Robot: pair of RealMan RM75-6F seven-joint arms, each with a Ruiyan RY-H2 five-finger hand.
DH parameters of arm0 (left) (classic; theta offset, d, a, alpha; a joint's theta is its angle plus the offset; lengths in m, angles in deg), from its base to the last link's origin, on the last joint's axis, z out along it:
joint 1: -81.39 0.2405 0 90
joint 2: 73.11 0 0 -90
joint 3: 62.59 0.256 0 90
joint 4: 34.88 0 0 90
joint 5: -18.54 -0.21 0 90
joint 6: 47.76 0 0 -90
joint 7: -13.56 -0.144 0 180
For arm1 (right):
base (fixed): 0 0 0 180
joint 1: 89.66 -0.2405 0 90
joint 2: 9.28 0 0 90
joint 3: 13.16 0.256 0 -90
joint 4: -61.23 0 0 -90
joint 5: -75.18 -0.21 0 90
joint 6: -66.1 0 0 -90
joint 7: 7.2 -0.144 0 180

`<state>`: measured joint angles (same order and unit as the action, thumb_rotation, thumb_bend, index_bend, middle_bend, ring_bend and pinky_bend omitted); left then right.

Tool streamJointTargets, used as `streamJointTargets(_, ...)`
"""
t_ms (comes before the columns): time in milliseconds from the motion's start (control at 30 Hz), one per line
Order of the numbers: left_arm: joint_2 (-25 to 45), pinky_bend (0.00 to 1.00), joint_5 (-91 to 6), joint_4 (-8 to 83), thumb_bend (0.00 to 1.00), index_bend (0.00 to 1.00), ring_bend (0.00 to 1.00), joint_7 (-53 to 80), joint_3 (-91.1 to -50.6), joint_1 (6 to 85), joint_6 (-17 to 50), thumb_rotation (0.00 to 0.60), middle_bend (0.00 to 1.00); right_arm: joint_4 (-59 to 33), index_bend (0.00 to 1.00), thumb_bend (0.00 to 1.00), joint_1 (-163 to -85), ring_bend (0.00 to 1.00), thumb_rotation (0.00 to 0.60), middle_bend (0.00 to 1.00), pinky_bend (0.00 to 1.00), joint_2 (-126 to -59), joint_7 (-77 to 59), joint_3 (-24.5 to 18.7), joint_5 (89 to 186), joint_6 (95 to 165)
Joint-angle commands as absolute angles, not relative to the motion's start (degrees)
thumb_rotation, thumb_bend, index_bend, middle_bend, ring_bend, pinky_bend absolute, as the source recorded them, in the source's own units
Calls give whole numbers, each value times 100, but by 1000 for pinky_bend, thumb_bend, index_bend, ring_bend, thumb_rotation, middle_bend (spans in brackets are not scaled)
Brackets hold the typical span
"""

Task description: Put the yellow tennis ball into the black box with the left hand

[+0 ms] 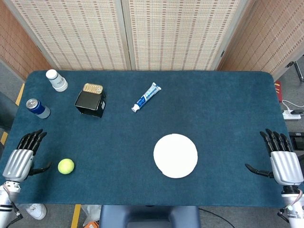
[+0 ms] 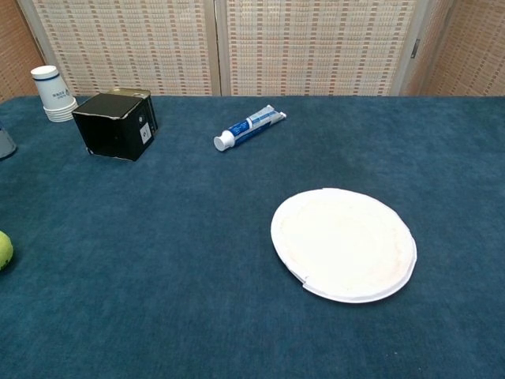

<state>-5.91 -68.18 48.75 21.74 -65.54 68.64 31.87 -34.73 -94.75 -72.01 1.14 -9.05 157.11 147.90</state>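
Ball: I see the small yellow felt tennis ball [image 1: 66, 166] just beside my left hand [image 1: 20, 160], toward table centre.
Left hand: fingers spread, holding nothing.
Box: square black box [image 1: 90, 103] lies well beyond.

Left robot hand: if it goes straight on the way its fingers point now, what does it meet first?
Probably the blue can. The left robot hand lies open at the table's near-left edge, fingers pointing toward the far side. The tennis ball sits beside it, off that line. Height is unclear.

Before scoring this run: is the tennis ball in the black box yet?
Out. The tennis ball lies on the table beside the left hand, apart from the black box.
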Motion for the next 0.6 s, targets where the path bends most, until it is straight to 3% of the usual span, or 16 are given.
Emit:
streamJointTargets(33, -353, 166, -7052, 4627, 229, 116, 75, 2460, -6703, 6916, 3741, 371, 94, -3475, 50, 0, -9498, 0, 521, 0, 0, -7212, 137, -897, 15700, 14759)
streamJointTargets(67, -146, 380, -7187, 4409, 220, 298, 249, 2696, -6839, 6957, 4178, 324, 271, -3475, 50, 0, -9508, 0, 521, 0, 0, -7214, 145, -897, 15695, 14741)
streamJointTargets(100, 114, 670, -7313, 4080, 198, 592, 547, 2971, -6922, 6983, 4542, 248, 570, -3474, 50, 0, -9517, 0, 522, 0, 0, -7216, 151, -898, 15691, 14726)
streamJointTargets(133, 228, 895, -7429, 3900, 170, 842, 822, 3224, -6903, 6982, 4680, 178, 832, -3472, 50, 0, -9522, 0, 522, 0, 0, -7218, 157, -900, 15689, 14715)
streamJointTargets(167, 354, 996, -7494, 3668, 149, 985, 983, 3318, -6912, 6981, 4807, 127, 984, -3471, 50, 0, -9524, 0, 522, 0, 0, -7218, 156, -906, 15689, 14706)
streamJointTargets(233, 423, 1000, -7509, 3510, 144, 1000, 1000, 3247, -6871, 6972, 4774, 167, 1000, -3464, 50, 0, -9522, 0, 522, 0, 0, -7216, 135, -910, 15699, 14711)
streamJointTargets(333, 418, 1000, -7506, 3427, 177, 1000, 1000, 3178, -6751, 6982, 4622, 394, 1000, -3448, 50, 0, -9516, 0, 522, 0, 0, -7212, 91, -906, 15707, 14733)
streamJointTargets(433, 360, 1000, -7490, 3559, 230, 1000, 1000, 3039, -6653, 6976, 4446, 559, 1000, -3440, 50, 0, -9516, 0, 521, 0, 0, -7212, 72, -908, 15719, 14741)
streamJointTargets(500, 348, 1000, -7469, 3601, 262, 1000, 1000, 2964, -6642, 6980, 4418, 598, 1000, -3437, 50, 0, -9518, 0, 521, 0, 0, -7218, 81, -910, 15732, 14748)
streamJointTargets(600, 344, 1000, -7438, 3636, 280, 1000, 1000, 2893, -6659, 6981, 4420, 600, 1000, -3436, 50, 0, -9525, 0, 521, 0, 0, -7223, 89, -918, 15739, 14736)
